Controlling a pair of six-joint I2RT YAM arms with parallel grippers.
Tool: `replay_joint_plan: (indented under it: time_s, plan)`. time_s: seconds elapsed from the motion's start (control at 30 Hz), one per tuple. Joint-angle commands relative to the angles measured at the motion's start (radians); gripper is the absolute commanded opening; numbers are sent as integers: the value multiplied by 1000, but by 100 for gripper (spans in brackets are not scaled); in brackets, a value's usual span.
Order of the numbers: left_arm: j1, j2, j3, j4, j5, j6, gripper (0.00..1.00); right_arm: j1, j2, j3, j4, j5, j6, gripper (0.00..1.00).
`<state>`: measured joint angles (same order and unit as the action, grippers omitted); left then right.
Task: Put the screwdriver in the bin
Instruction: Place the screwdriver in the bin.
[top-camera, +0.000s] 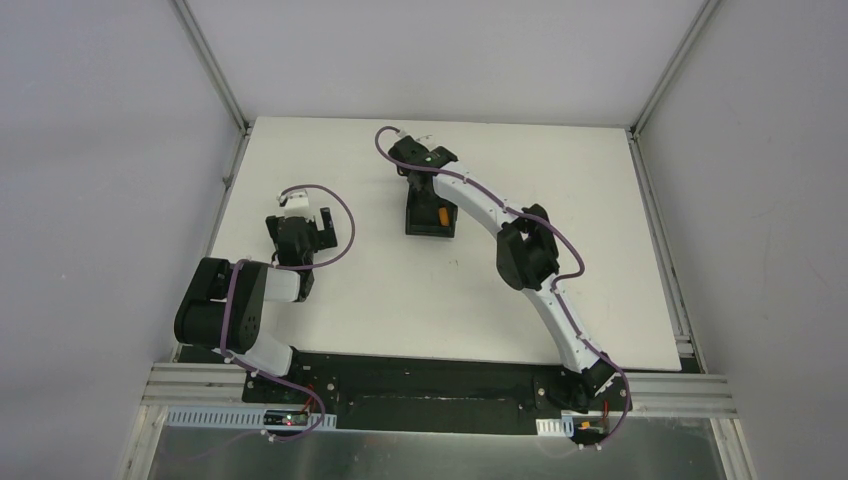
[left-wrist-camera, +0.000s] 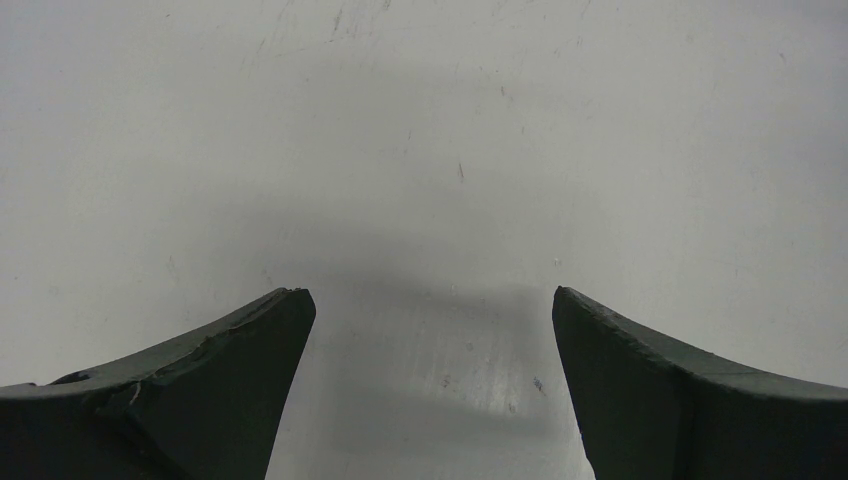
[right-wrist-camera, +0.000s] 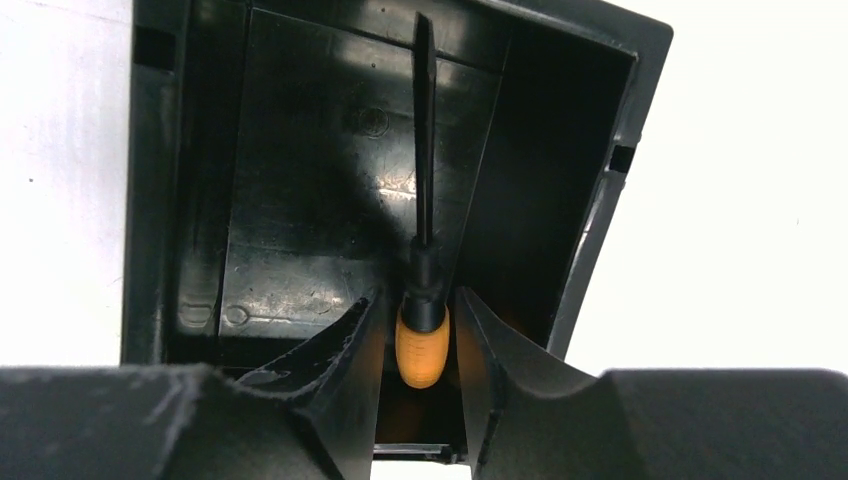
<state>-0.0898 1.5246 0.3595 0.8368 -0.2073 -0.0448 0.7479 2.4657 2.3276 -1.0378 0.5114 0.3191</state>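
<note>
The black bin (top-camera: 418, 226) sits on the white table near its middle. The screwdriver (right-wrist-camera: 420, 350), with its orange handle and thin dark shaft, lies inside the bin (right-wrist-camera: 150, 200), shaft pointing toward the far wall; its handle also shows in the top view (top-camera: 440, 215). My right gripper (right-wrist-camera: 418, 295) is low over the bin (top-camera: 424, 196), jaws either side of the handle with a thin gap on each side, so slightly open. My left gripper (top-camera: 300, 228) is open and empty over bare table at the left (left-wrist-camera: 430, 295).
The white table (top-camera: 560, 160) is bounded by metal frame rails at the left, right and near edges. Grey walls enclose the space. My right arm arches across the right half of the table to the bin.
</note>
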Motion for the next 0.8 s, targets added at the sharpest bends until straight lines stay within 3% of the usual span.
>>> replay_joint_plan:
  time_s: [0.0, 0.37, 0.77]
  plan:
    - [7, -23, -5, 13, 7, -9, 99, 5, -85, 2, 15, -3, -11, 36]
    - [7, -23, -5, 13, 7, -9, 99, 5, -87, 21, 13, 2, -31, 38]
    - [7, -23, -4, 13, 7, -9, 99, 4, -130, 225, -46, 5, -95, 46]
